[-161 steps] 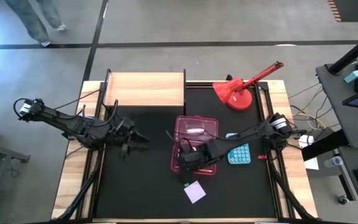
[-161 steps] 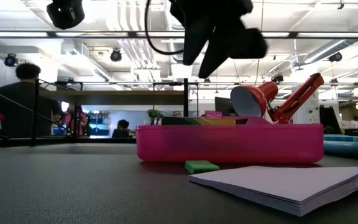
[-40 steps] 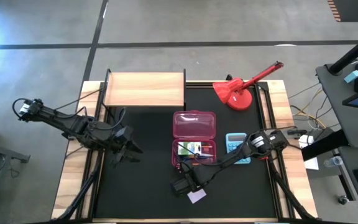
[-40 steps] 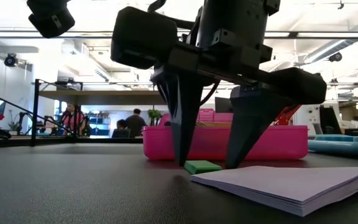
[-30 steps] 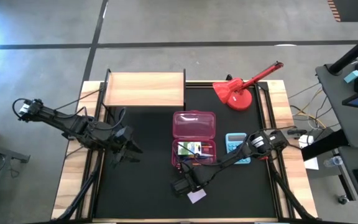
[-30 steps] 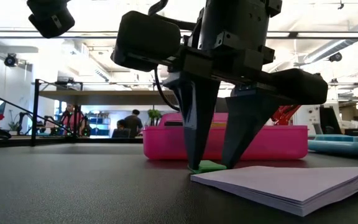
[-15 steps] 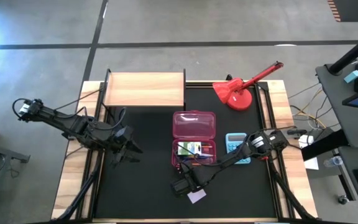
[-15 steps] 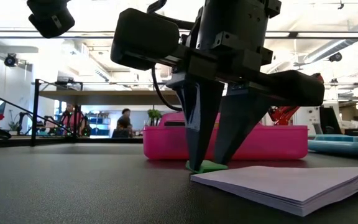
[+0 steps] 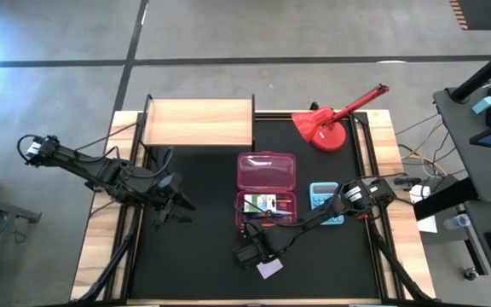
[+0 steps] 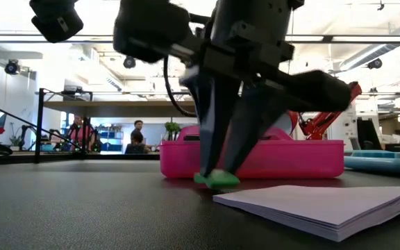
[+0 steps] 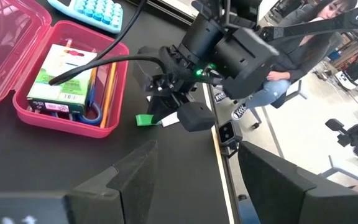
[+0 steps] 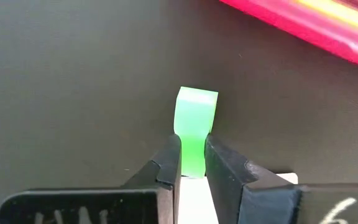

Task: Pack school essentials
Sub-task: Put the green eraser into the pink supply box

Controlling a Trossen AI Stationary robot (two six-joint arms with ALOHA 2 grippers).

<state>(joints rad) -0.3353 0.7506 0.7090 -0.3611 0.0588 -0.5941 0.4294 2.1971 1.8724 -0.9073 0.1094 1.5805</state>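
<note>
We have the right gripper (image 10: 217,177) clenched on the small green eraser (image 12: 194,127), just in front of the open pink case (image 9: 267,189) and right beside the lilac sticky-note pad (image 10: 318,207) (the eraser sits barely off the mat). Our left gripper (image 9: 181,205) waits, fingers spread, well to the left of the case.

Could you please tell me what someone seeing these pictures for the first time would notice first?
Most striking is the right claw, down at the black mat's near edge, shut on the small green rubber eraser, beside the lilac sticky-note pad. Just behind it lies the open pink plastic pencil case, already holding stationery, with the red desk lamp at the far right corner. The left claw waits at the left.
</note>
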